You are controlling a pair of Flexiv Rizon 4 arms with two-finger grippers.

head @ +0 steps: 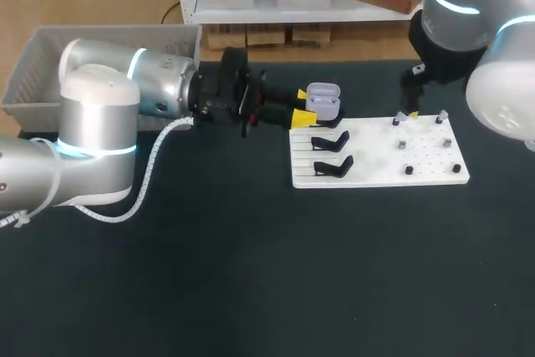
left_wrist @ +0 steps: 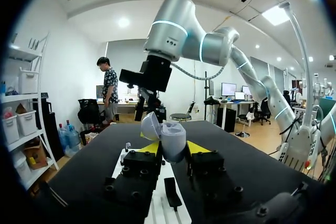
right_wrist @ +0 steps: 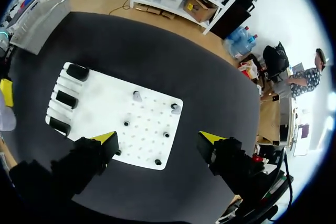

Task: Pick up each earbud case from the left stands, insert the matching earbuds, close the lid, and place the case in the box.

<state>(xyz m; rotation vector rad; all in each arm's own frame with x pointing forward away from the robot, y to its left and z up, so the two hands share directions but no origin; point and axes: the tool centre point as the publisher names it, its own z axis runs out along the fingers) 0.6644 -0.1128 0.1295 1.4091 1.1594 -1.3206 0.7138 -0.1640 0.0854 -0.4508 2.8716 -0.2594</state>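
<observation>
Clearly the job is at an early stage. At the far left the grey box [head: 25, 81] sits on the table [head: 251, 273], and no case shows in the part of it that the left arm does not hide. The left gripper [head: 306, 106] lies level at the rearmost stand, its fingers drawn in narrow on the lilac case [head: 323, 99], one yellow tip against each side. The lid [left_wrist: 150, 125] stands open. I cannot tell whether the case rests on its stand or is just clear of it. Beside it, the two other black stands [head: 331, 141] on the white board [head: 376, 175] are bare. Further right, two pale earbuds [right_wrist: 137, 96] sit on their pegs near the board's back edge, apart from the case, with darker pieces nearer the front. The right gripper [right_wrist: 157, 139] hangs over that end of the board with its fingers spread wide, holding nothing. As I judge it, picking up an earbud is the step in hand. Putting in the earbuds, shutting the lid and placing the case in the box are all left to do.
</observation>
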